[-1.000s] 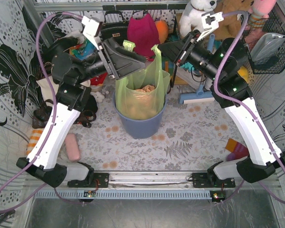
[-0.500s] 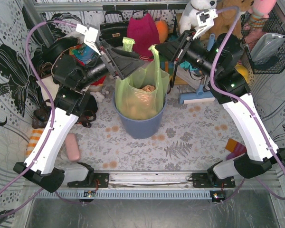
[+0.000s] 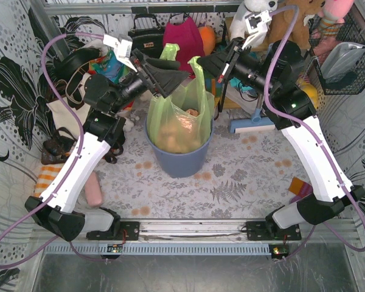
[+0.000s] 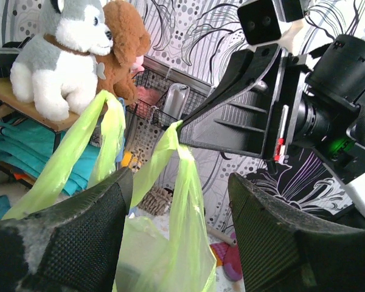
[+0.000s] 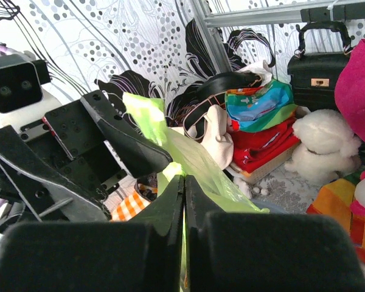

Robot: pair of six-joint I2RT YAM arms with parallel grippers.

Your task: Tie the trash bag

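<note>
**A:** Start from the left. What is the left gripper (image 4: 179, 177) doing?

**B:** Its jaws stand wide apart. The left handle (image 3: 166, 56) of the trash bag (image 3: 176, 121) lies against one finger. Whether it is really hooked there, I cannot tell.

**A:** And the bag itself?

**B:** It sits in the blue bin (image 3: 182, 164), on the table (image 3: 243, 176). Both handles rise almost upright, side by side.

**A:** The right side?

**B:** The right gripper (image 5: 184, 182) is pinched closed on the right handle (image 3: 199, 79), just beside the left gripper. I think the handles must cross next, so the left arm first needs a firm hold.

**A:** Surface and room?

**B:** The film looks thin and probably slippery. A handbag (image 3: 147, 36) and plush toys (image 3: 255, 12) stand near behind the bin.
</note>
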